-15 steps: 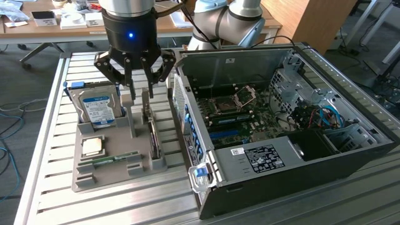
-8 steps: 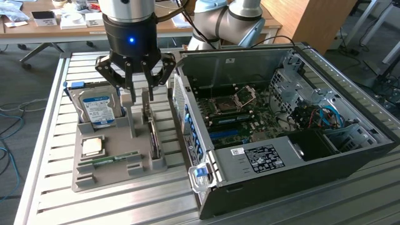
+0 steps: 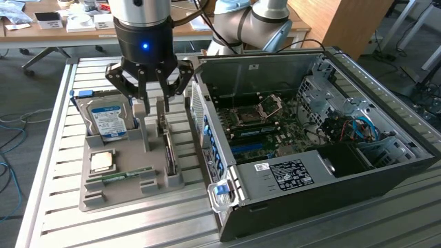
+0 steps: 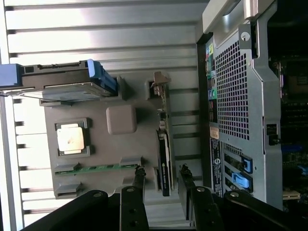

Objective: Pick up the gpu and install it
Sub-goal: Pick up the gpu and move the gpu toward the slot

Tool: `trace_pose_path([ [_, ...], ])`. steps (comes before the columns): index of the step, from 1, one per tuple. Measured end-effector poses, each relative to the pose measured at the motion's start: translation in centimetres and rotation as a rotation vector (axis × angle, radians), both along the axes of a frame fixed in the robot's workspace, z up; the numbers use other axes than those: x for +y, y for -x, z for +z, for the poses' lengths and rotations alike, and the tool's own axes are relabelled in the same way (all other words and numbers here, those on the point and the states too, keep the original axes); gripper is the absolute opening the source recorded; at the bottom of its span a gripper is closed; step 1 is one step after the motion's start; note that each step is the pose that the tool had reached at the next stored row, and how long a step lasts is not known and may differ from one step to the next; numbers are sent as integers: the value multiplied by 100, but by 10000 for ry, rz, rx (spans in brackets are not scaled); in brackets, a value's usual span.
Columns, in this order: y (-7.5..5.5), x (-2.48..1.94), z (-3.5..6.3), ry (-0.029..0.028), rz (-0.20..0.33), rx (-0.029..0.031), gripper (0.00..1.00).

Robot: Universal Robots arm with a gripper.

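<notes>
My gripper (image 3: 154, 103) is partly open and grips nothing. My fingers (image 4: 138, 183) straddle the gpu (image 4: 165, 159), with no contact visible. The gpu stands on edge in a slot along the holder tray (image 3: 127, 188) edge nearest the computer case (image 3: 344, 175). The print on the blue-white hard drive (image 3: 108, 121) label is unreadable.

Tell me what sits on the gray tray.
A hard drive standing up, a processor chip, a memory strip, and the gpu on its edge below the open gripper. The gpu's lower edge is hidden in its slot.
</notes>
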State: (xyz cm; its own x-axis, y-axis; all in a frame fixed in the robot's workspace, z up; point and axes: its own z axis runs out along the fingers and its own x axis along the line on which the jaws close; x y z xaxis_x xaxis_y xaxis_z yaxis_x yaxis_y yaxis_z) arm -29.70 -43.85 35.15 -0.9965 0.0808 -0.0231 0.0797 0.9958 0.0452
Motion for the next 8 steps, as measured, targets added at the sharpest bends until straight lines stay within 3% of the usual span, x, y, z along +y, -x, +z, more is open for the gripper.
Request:
trace_pose_path([
  [8, 0, 0, -91, 0, -164, -1, 42],
])
